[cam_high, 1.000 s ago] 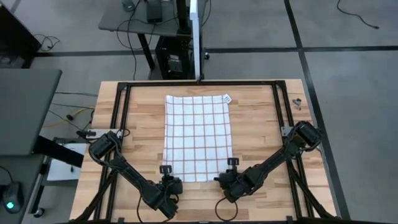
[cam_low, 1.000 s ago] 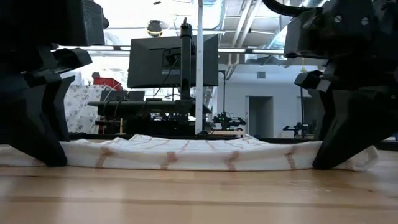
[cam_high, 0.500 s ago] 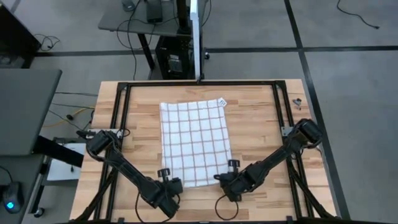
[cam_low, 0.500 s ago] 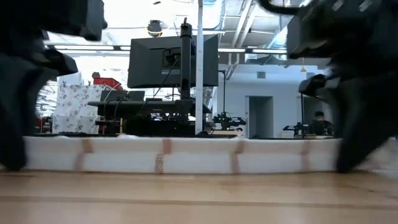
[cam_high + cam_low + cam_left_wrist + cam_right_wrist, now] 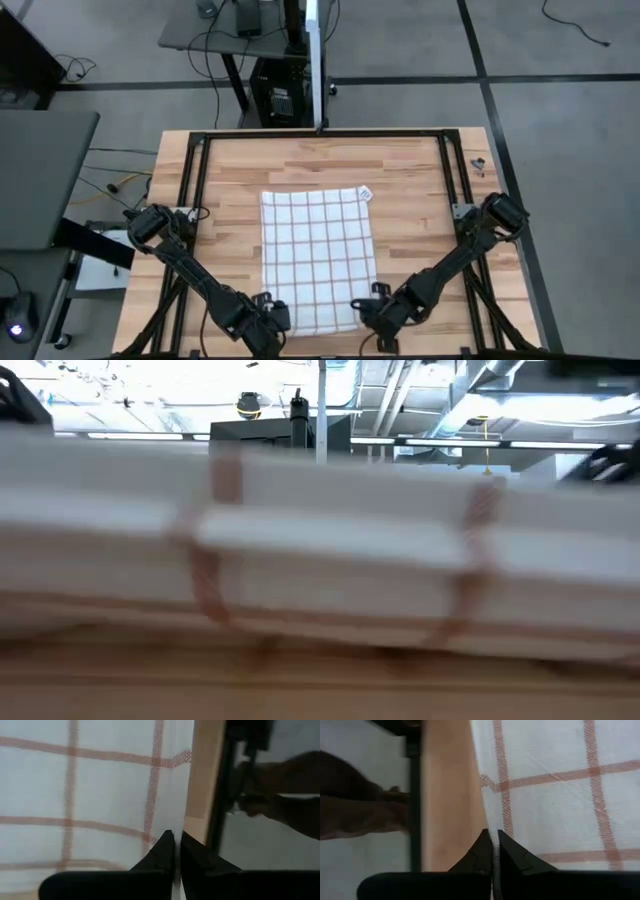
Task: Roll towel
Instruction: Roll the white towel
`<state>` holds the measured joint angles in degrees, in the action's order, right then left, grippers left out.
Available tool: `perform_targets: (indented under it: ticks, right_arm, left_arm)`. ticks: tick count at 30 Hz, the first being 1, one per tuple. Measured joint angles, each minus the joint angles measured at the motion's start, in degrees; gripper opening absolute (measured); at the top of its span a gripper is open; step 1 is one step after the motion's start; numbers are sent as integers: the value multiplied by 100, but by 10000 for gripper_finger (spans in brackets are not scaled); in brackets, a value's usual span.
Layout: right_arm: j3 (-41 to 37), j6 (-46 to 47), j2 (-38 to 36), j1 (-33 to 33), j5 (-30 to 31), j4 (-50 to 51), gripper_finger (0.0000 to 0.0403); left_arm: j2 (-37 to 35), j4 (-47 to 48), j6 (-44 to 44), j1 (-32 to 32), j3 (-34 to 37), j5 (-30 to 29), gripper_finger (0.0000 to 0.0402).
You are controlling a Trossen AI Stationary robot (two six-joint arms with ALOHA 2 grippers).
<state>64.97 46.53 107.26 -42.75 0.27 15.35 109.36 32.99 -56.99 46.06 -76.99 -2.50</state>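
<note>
The towel (image 5: 315,255), white with a reddish-brown grid, lies spread on the wooden table, its far edge resting flat at mid-table. Its near end is raised and fills the low view as a blurred band (image 5: 320,550). My left gripper (image 5: 268,308) is shut at the near left corner. At the near right corner, my right gripper (image 5: 362,306) is shut too. Each wrist view shows its own closed fingertips, left (image 5: 176,840) and right (image 5: 493,837), at the cloth's near edge. My left gripper pinches the towel's near edge (image 5: 162,822) at its left corner between its two shut fingers, slanting down from the far side. The cloth there is lifted off the table. My right gripper pinches the towel's near edge (image 5: 496,820) at its right corner the same way, slanting down from the far side, with that end raised; one layer or several, I cannot tell.
A black frame rail (image 5: 190,200) runs around the tabletop. A small dark item (image 5: 478,163) lies at the far right. Bare wood (image 5: 320,160) shows beyond the towel's far edge. A small label (image 5: 366,192) sits at the towel's far right corner.
Both grippers have moved toward the table's near edge and upward while tipping, keeping shut on the towel. The whole towel has slid toward the near edge, its far edge leaving the far rail, and its near end has risen off the table.
</note>
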Motion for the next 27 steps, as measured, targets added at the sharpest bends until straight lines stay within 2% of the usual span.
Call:
perform_targets:
  ticks: [6,14,20,27]
  right_arm:
    - [0,104,-4,72,-236,-211,0]
    - [0,-76,-9,503,-922,-169,0]
    - [0,-179,-11,833,-920,596,0]
    - [9,-365,-17,1086,-967,759,0]
  left_arm:
    - [2,163,366,-113,0,173,0]
    - [-41,927,912,-458,2,201,0]
    - [-42,984,1197,-538,131,65,0]
    - [-42,666,1040,-597,496,20,0]
